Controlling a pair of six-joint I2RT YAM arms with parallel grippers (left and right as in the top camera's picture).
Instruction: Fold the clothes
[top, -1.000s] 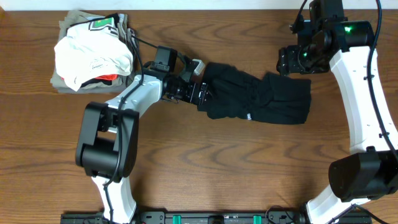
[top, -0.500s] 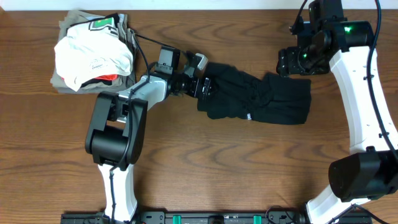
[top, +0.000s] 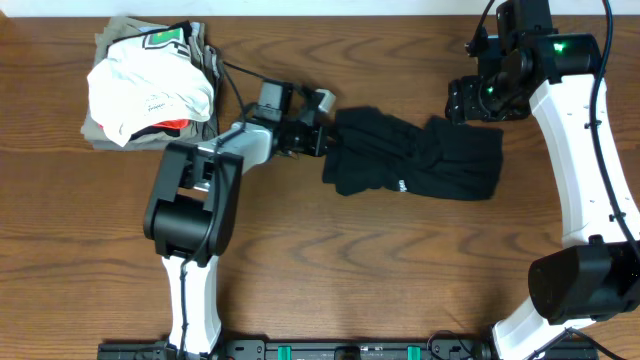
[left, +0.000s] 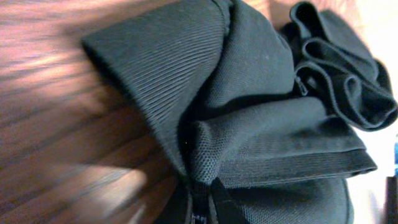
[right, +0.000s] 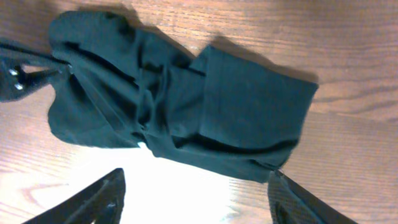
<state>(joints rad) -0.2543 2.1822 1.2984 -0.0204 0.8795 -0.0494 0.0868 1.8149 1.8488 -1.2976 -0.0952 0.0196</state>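
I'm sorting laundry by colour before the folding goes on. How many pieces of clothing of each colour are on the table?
Black shirt: 1
White garment with green and red print: 1
Grey-olive stack under the white one: at least 1; its layers cannot be told apart
Total: at least 3

Bunched black shirt (right: 186, 106) on table (right: 348, 37); right gripper (right: 196, 186) fingers spread wide.

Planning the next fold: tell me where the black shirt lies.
In the overhead view the black shirt lies bunched right of centre, its left end pinched by the left gripper.
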